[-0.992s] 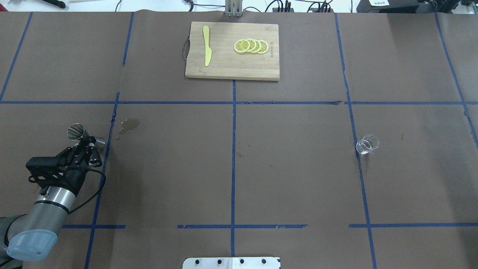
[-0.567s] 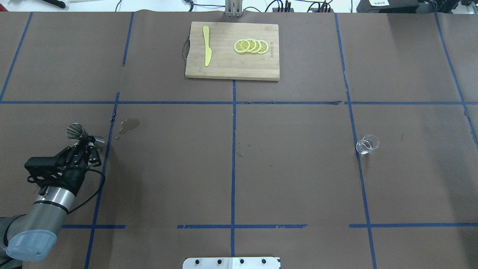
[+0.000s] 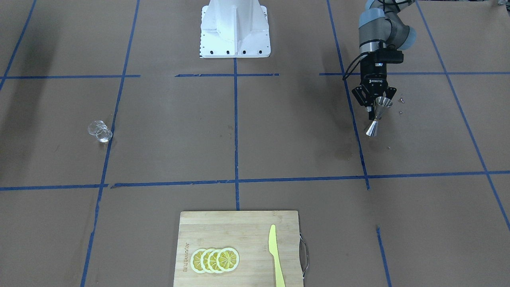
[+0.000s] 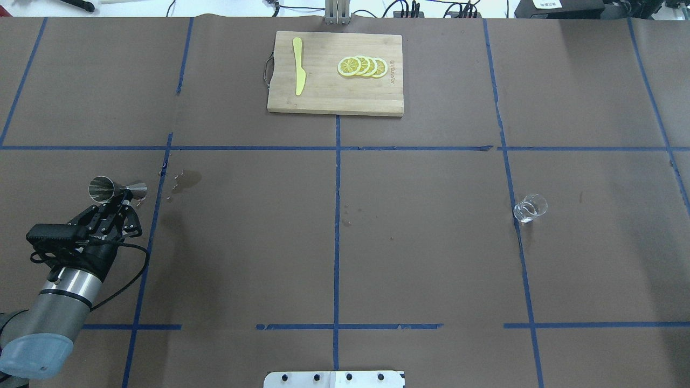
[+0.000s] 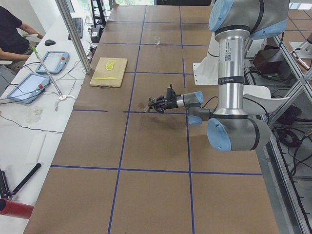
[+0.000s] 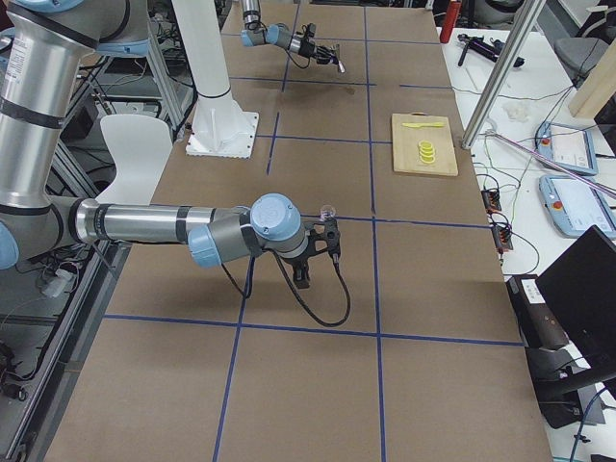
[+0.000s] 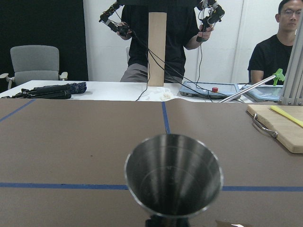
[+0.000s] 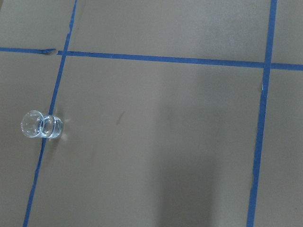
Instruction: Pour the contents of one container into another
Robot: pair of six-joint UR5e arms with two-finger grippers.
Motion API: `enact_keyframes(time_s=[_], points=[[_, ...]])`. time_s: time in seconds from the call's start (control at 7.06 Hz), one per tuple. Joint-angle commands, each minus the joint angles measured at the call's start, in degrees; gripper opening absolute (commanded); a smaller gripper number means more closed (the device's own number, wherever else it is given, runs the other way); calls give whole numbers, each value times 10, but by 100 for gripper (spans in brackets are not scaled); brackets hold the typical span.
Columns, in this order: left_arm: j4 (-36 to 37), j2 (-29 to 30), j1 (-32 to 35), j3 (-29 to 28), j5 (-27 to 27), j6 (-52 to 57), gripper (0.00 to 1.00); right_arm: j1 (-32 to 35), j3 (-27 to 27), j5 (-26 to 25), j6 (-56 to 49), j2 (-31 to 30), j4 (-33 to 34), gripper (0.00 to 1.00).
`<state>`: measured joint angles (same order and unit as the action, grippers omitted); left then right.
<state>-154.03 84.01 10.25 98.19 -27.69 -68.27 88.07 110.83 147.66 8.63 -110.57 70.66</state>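
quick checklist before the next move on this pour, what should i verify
1. Grip: ok. The left gripper is shut on the jigger at its waist.
2. Jigger attitude: not ok. Wide cup on top, but tipped well over; no liquid shows inside.
3. Position of the glass: ok. It appears upright on a blue tape line, and nothing holds it.
4. Contents of the glass: cannot tell.
5. State of the right gripper: open and empty.
6. Lane between the two: ok. The cutting board lies at the far edge.
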Motion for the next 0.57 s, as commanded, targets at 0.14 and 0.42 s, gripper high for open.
enact_keyframes(time_s=[0.14,0.42], points=[[-32,5,-2,2,-1,66,0,0,0,0,0,0,0,100],[-33,8,-3,-1,-5,66,0,0,-1,-1,1,0,0,100]])
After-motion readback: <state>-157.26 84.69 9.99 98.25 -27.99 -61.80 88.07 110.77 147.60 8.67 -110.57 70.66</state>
